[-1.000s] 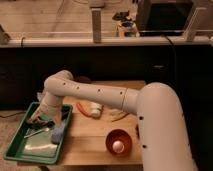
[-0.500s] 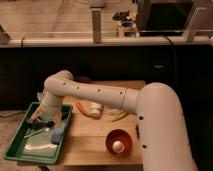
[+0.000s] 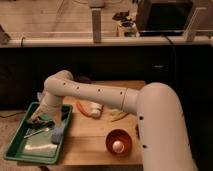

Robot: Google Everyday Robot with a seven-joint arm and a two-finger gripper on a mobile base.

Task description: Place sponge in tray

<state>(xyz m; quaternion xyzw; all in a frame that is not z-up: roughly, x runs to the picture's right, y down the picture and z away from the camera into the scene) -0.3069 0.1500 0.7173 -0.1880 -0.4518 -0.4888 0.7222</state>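
The green tray [image 3: 30,149] lies at the left end of the wooden table. The pale-blue sponge [image 3: 58,133] rests inside the tray near its right rim. My gripper [image 3: 38,126] hangs low over the tray's middle, just left of the sponge, at the end of my white arm [image 3: 95,95] that reaches in from the right. I see nothing held in it.
An orange carrot-like piece [image 3: 83,108] and a white bottle [image 3: 95,109] lie on the table right of the tray. A pale yellow piece [image 3: 119,116] lies to the right of them. A red bowl [image 3: 118,143] with a pale round object stands at the front.
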